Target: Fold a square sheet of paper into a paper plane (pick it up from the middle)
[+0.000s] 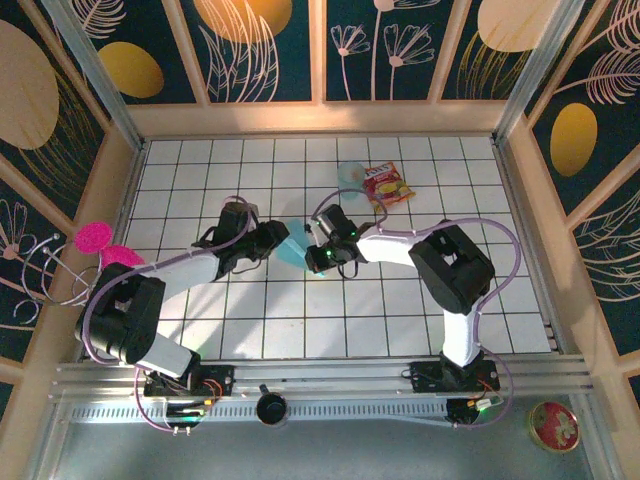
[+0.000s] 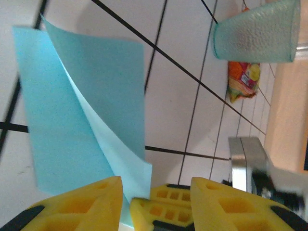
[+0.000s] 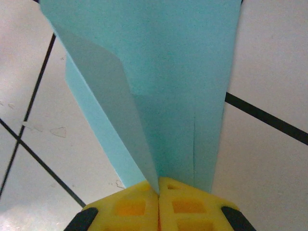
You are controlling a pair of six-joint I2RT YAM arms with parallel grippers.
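The light teal sheet of paper [image 1: 292, 253] hangs folded into long layered flaps above the white tiles, near the table's middle. My right gripper [image 3: 159, 186] is shut on the narrow lower end of the paper [image 3: 163, 72], with the layers fanning away from it. My left gripper [image 2: 155, 183] is close to it on the left and stands open. Its yellow fingers [image 2: 84, 204] are above and short of the right gripper's fingertips and a corner of the paper [image 2: 82, 110] without pinching it. From above, the left gripper [image 1: 281, 245] and right gripper [image 1: 310, 249] nearly touch.
A pale translucent blue cup [image 1: 350, 175] stands upright towards the back, with a red-and-yellow snack packet [image 1: 388, 186] beside it; both also sit beyond the paper as the cup [image 2: 255, 31] and packet [image 2: 243, 79]. Wooden walls ring the tiled floor [image 1: 250, 320].
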